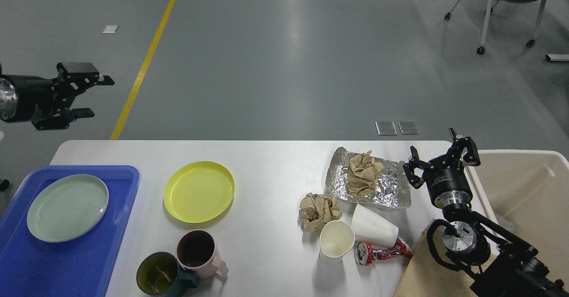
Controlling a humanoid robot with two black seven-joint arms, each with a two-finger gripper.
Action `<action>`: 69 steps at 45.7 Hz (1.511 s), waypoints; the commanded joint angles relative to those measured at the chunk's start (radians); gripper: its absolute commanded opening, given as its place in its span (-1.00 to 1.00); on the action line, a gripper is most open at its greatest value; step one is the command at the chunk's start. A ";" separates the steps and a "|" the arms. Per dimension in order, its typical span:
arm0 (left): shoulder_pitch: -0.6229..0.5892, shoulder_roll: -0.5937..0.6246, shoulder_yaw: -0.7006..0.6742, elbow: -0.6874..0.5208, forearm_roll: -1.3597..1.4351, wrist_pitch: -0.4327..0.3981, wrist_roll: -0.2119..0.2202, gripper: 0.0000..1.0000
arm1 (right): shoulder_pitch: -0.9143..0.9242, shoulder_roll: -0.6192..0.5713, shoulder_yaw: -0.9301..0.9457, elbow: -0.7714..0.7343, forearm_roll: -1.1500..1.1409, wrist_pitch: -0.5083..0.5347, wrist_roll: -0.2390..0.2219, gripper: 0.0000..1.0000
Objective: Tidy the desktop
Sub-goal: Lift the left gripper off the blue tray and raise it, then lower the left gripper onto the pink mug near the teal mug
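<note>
Evidently dishes go left: a green plate lies in the blue tray, while the left gripper hangs high, fingers apart and empty. The right gripper, spread wide, waits between the foil and the cream bin, presumably for desktop rubbish.

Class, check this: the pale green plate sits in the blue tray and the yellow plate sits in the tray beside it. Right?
Not quite. The head view shows the pale green plate in the blue tray, but the yellow plate lies on the desktop, outside the tray.

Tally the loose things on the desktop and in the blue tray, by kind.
Plates: 2
Mugs: 2
Paper cups: 2
Crumpled paper balls: 2
Foil sheet: 1
Crushed can: 1
Total: 10
</note>
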 commanded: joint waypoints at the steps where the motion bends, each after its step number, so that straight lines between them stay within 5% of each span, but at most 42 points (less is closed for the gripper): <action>1: -0.183 -0.118 0.231 -0.034 0.001 -0.030 0.001 0.94 | 0.000 0.000 0.000 0.000 0.000 0.000 0.000 1.00; 13: -0.428 -0.351 0.568 -0.200 -0.020 -0.076 -0.012 0.94 | 0.000 0.000 0.000 0.000 0.000 0.000 0.000 1.00; 27: -0.786 -0.601 0.676 -0.494 -0.031 -0.209 -0.017 0.94 | 0.000 0.000 0.000 0.000 0.000 0.000 0.000 1.00; 35: -1.006 -0.767 0.765 -0.705 -0.267 -0.215 -0.009 0.94 | 0.000 0.000 0.000 0.000 0.000 0.000 0.000 1.00; 45: -1.251 -0.807 0.799 -0.870 -0.401 -0.290 -0.011 0.94 | 0.000 0.000 0.000 -0.002 0.000 0.000 0.000 1.00; 49: -1.271 -0.809 0.800 -0.867 -0.418 -0.349 -0.015 0.93 | 0.000 0.000 0.000 -0.002 0.000 0.000 0.000 1.00; 69: -1.125 -0.769 0.807 -0.821 -0.410 -0.280 -0.003 0.93 | 0.000 0.000 0.000 0.000 0.000 0.000 0.000 1.00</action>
